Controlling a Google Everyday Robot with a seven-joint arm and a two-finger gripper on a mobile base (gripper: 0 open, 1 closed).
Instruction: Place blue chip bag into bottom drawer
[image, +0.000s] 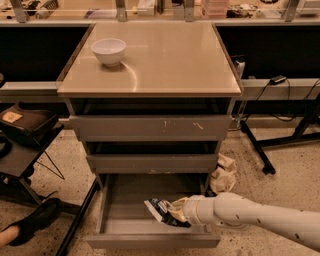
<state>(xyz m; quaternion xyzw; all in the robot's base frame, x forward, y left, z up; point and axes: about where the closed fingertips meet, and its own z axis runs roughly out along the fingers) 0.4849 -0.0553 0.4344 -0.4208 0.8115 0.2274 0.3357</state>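
Note:
The blue chip bag (159, 209) is a small dark-blue foil bag with white patches, held at the tip of my gripper (172, 212). The gripper is shut on the bag and holds it low inside the bottom drawer (129, 212), over the right part of its grey floor. My white arm (260, 216) reaches in from the right across the drawer's right wall. The bottom drawer is pulled out and open, with its plain front (150, 241) nearest the camera. I cannot tell whether the bag touches the floor.
A white bowl (108, 51) stands on the beige cabinet top (165, 60). Two upper drawer fronts (150, 129) are nearly closed. A beige cloth rag (222, 175) lies on the floor to the right. A dark stand (25, 150) and a shoe (35, 219) are at the left.

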